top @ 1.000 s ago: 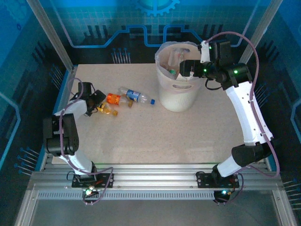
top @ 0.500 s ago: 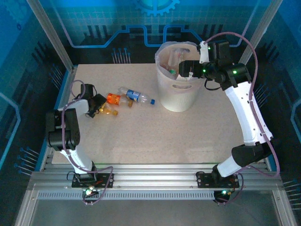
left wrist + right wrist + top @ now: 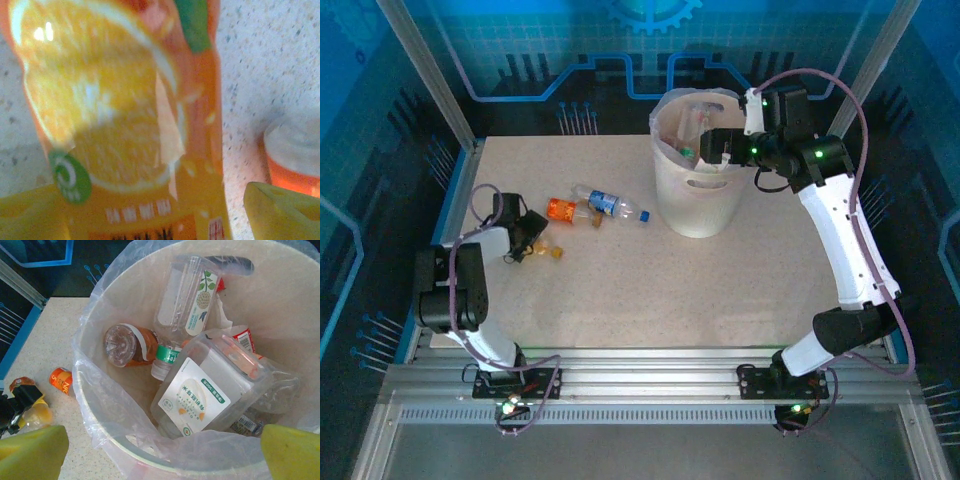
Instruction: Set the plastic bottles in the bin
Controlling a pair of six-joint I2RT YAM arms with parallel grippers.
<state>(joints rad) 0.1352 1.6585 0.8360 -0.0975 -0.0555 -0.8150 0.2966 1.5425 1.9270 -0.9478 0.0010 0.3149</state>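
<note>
- Left gripper [image 3: 525,241] is straddling a small orange-labelled bottle [image 3: 125,115] lying on the tabletop [image 3: 650,290] near the left edge. One yellow finger [image 3: 30,217] is sitting against the label and a sliver of gap is showing at the other, so I cannot tell whether it is pinching.
- This bottle is likely handling light and thin-walled, with a glossy, slippery label. I'm judging a mid-body grip across the label as best, squeezing gently so it isn't popping out.
- The tabletop is looking flat, speckled beige and matte, with plenty of free room toward the middle for carrying across.
- Just beyond, an orange bottle [image 3: 561,209] and a clear blue-labelled bottle [image 3: 608,205] are lying on their sides, touching or nearly so. Both are likely rolling if nudged.
- Further right, the bin [image 3: 695,210] is standing upright, lined with a clear bag and already holding several bottles.
- Right gripper [image 3: 713,146] is hovering over the bin rim, spread wide and carrying nothing.
- Blue-lit walls and metal frame posts are closing in the far side.
</note>
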